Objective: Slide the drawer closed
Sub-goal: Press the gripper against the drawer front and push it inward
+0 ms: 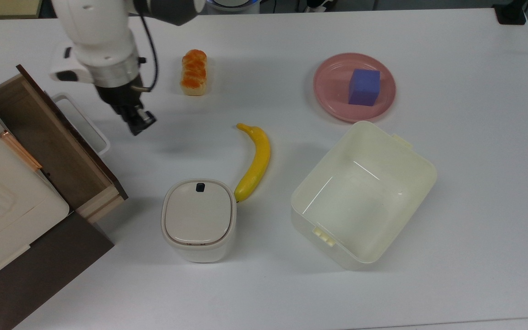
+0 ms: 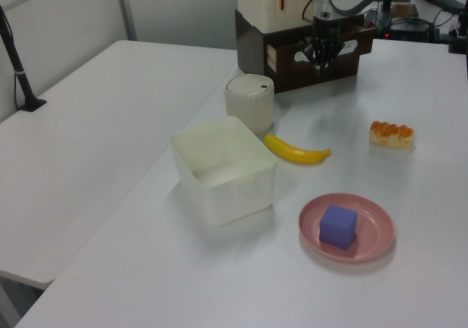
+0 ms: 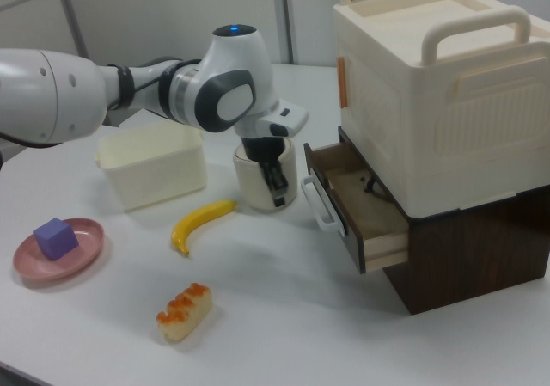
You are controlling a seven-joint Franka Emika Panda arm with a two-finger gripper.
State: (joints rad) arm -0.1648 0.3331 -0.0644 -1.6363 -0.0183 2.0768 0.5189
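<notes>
Fingers [image 1: 138, 126] [image 3: 277, 192] [image 2: 319, 56] of the black two-finger tool looked pressed together around nothing, pointing down well above the bench [image 1: 452, 192], near the white rectangular loop handle [image 1: 87, 123] [image 3: 316, 205] but apart from it. That handle belonged to the wooden drawer [image 1: 51, 142] [image 3: 361, 210] [image 2: 322, 54] with light wood sides, a brown inner floor and a dark brown front panel, which stood pulled well out of a dark brown cabinet [image 1: 35, 270] [image 3: 464, 257] at the top view's left edge. On the cabinet sat a cream plastic case [image 1: 2, 197] [image 3: 438, 85] with a copper bar. Out from the drawer, towards the top view's lower middle, a small cream lidded bin [image 1: 198, 220] [image 3: 258, 184] [image 2: 248, 103] stood upright, and a yellow banana [image 1: 255, 162] [image 3: 202, 223] [image 2: 296, 151] lay with one tip close beside it. An orange-glazed bread roll [image 1: 194, 72] [image 3: 183, 311] [image 2: 391, 134] lay near the top view's upper edge, well apart from the fingers. Farther towards the top view's right, an open cream plastic tub [image 1: 410, 156] [image 3: 150, 167] [image 2: 223, 169] sat near a pink round plate [image 1: 330, 87] [image 3: 39, 261] [image 2: 376, 229], which carried a purple cube [image 1: 364, 86] [image 3: 54, 236] [image 2: 338, 226].
</notes>
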